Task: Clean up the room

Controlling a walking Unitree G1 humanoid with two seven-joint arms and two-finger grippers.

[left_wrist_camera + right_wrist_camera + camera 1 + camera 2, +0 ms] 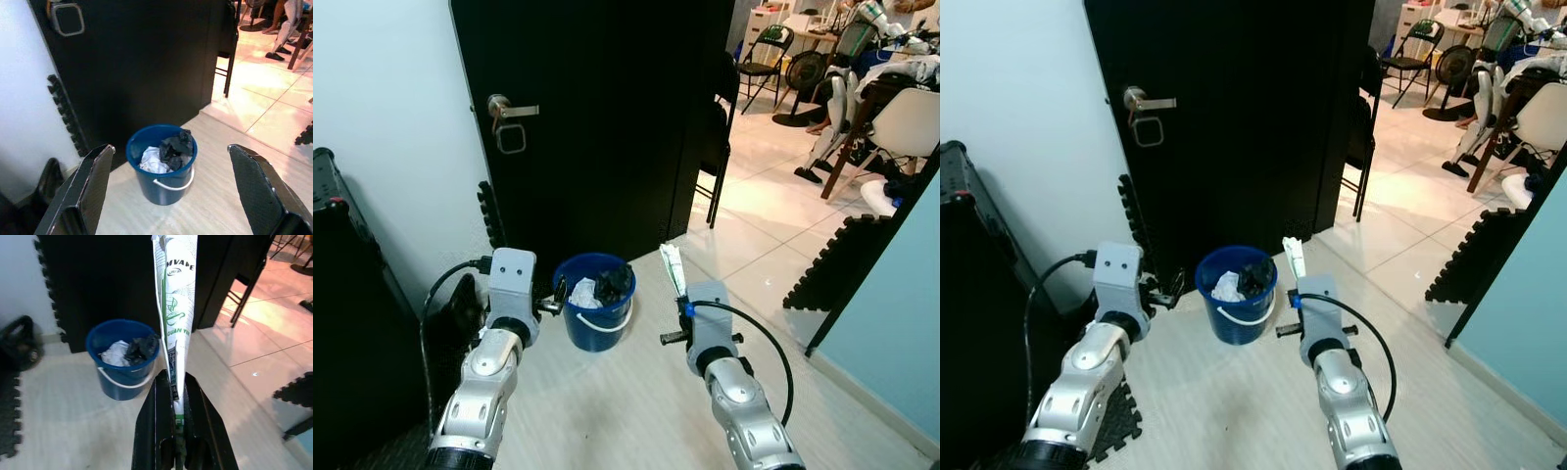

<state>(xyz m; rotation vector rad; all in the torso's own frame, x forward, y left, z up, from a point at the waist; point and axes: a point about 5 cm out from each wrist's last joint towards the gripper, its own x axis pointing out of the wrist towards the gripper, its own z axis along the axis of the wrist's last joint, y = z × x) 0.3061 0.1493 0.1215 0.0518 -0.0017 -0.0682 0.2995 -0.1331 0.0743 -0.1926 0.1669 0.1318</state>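
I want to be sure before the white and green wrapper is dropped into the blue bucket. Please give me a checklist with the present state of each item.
1. Right end effector is shut on the wrapper: ok, fingers clamp its lower end.
2. Wrapper is above the blue bucket: not ok, it stands beside the bucket on the robot's right.
3. Bucket is upright with open top: ok.
4. Room left in the bucket: cannot tell for sure; white paper and black trash reach near the rim.
5. Left end effector is out of the way: ok, it is open and back from the bucket.
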